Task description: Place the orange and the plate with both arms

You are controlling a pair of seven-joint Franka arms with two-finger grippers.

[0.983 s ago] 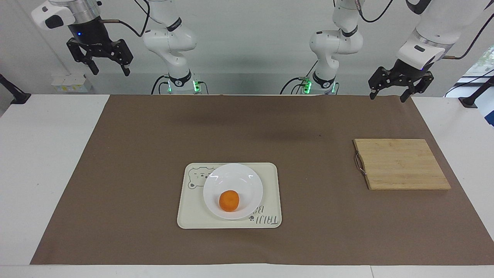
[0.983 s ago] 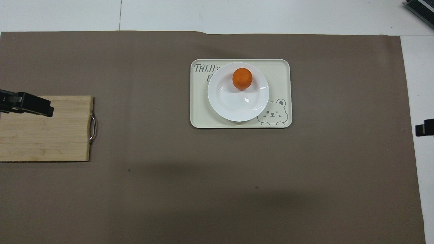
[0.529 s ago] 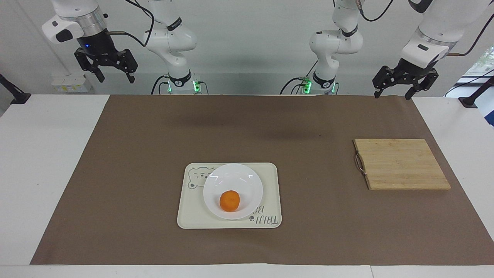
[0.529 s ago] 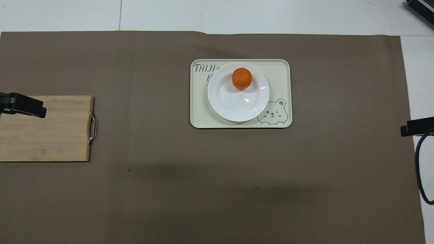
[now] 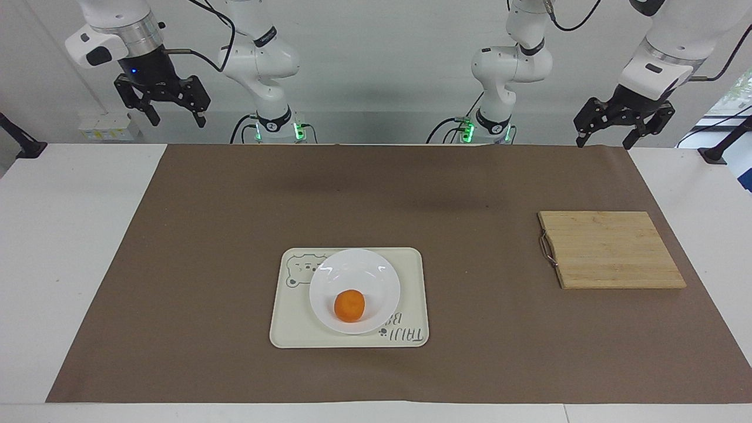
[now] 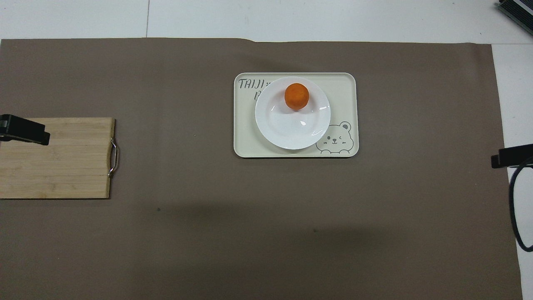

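The orange (image 5: 349,306) sits in the plate (image 5: 354,276), which rests on the bear-print tray (image 5: 411,294) mid-bench. Both claws, left (image 5: 624,124) and right (image 5: 163,105), hang wide open and empty over the bench's ends. The fruit looks light and firm, likely to roll (pinch across its middle); the glossy plate seems slippery and breakable, best taken by its rim

**Lighting's pretty even here, nothing fancy**

Bright, flat light from overhead, both views sharp edge to edge with no blur I can spot. The brown mat (image 5: 205,235) shows soft smudgy shadows on the part nearer the robots, a broad dim band in the overhead view. The white plate (image 6: 283,129) catches small glare streaks along its rim. A daylight window glows at the facing view's edge. No obvious edge warping.
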